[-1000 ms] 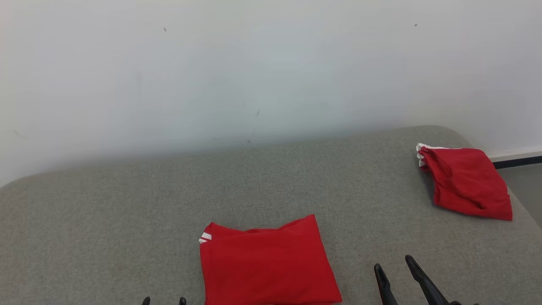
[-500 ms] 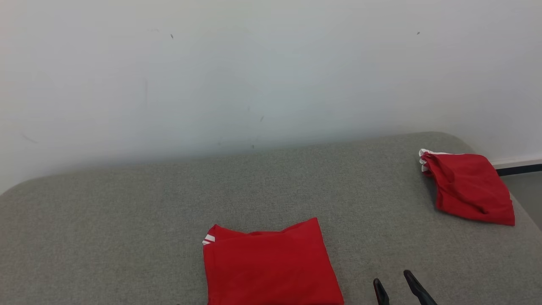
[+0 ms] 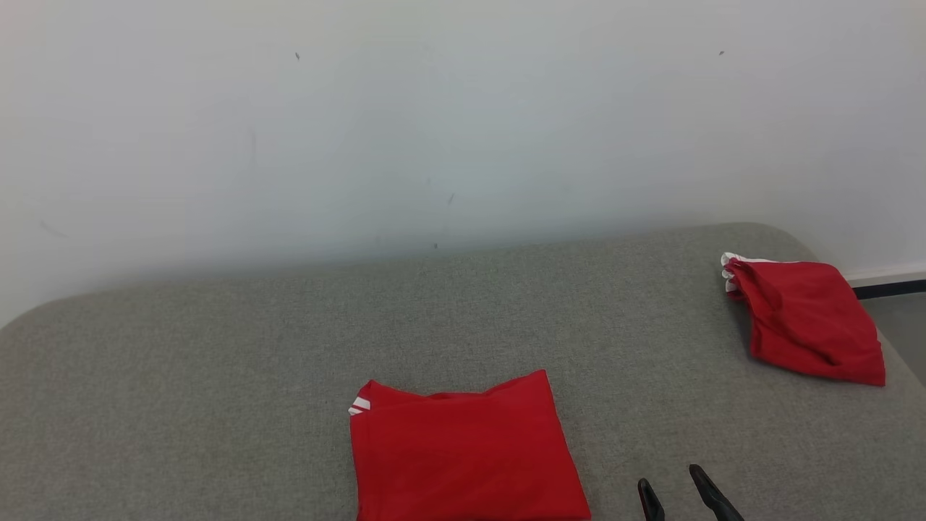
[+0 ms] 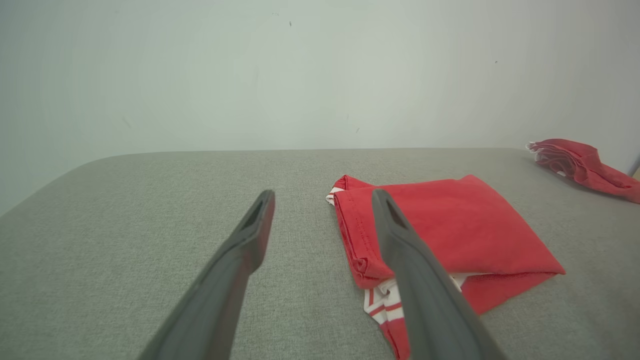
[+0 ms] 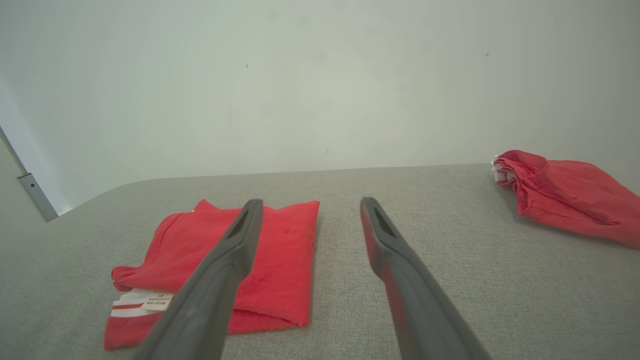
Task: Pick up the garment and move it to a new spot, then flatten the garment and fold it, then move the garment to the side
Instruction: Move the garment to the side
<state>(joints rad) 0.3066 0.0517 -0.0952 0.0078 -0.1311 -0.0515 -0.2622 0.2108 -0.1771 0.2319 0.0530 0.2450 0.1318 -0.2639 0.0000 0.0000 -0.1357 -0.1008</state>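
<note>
Near the front edge of the grey padded bench (image 3: 217, 362), roughly midway along it, a folded red garment (image 3: 463, 452) with white striped trim lies flat. A second red garment (image 3: 806, 318) sits loosely bunched at the far right corner, well apart from the first. The right tool (image 3: 669, 477) hovers just right of the folded piece, fingers spread and holding nothing. The left tool (image 4: 323, 195), likewise spread and empty, points over its left edge toward a pale wall (image 3: 434, 108)
</note>
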